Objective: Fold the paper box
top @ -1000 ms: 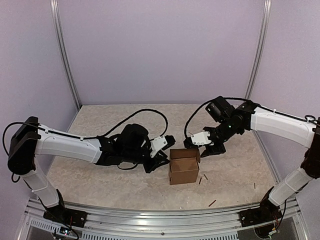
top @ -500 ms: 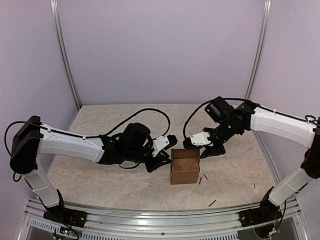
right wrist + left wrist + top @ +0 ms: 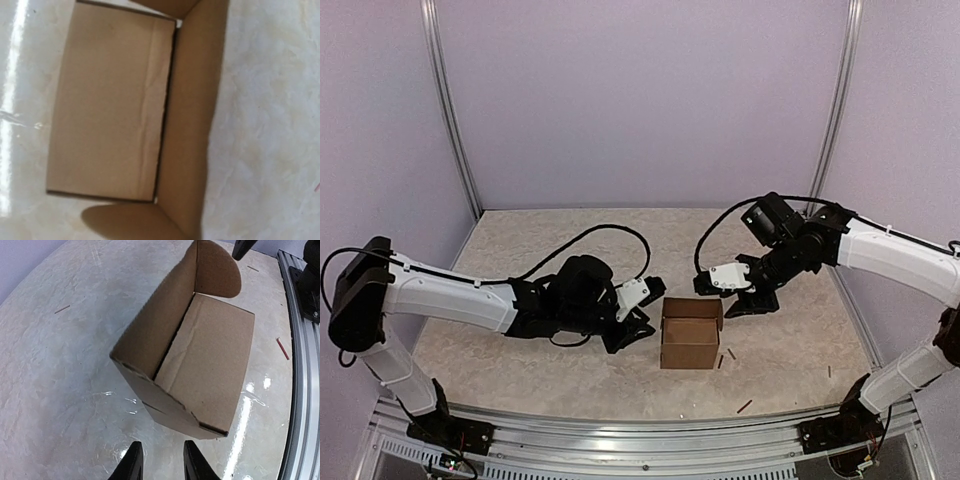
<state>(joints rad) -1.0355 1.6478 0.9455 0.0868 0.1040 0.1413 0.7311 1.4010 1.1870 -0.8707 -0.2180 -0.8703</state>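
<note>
The paper box (image 3: 689, 345) is a small brown cardboard box on the table between the arms. Its lid panel stands up along the far side, with a rounded side tab at each end. In the left wrist view the box (image 3: 210, 360) lies just ahead of my left gripper (image 3: 161, 462), which is open, empty and apart from it. In the top view my left gripper (image 3: 638, 327) is left of the box and my right gripper (image 3: 732, 298) is at its far right corner, slightly above. The right wrist view shows only the box (image 3: 110, 100), no fingers.
Small dark sticks (image 3: 721, 360) lie right of the box, with one near the front edge (image 3: 744, 406). A red stick (image 3: 282, 348) lies by the metal rail (image 3: 300, 365). Grey walls enclose the table.
My left gripper has drawn back to the left, away from the box. My right gripper has pulled back to the right, off the box's far corner. The box stays in place.
</note>
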